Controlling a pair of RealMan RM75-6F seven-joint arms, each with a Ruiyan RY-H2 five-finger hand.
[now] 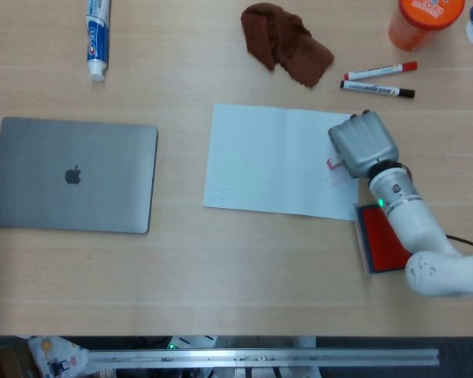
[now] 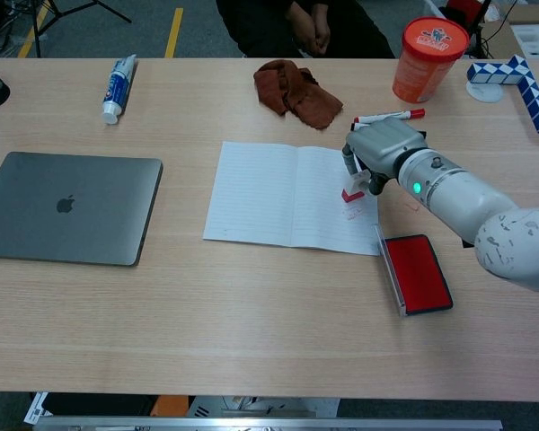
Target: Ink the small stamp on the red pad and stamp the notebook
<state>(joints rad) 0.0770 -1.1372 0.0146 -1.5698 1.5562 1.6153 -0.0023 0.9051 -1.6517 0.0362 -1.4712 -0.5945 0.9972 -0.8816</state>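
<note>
Two markers; one each: laptop, notebook, red pad, small stamp, toothpaste tube, brown cloth, orange cup.

table | laptop | notebook | red pad | toothpaste | cloth | markers | cup
</note>
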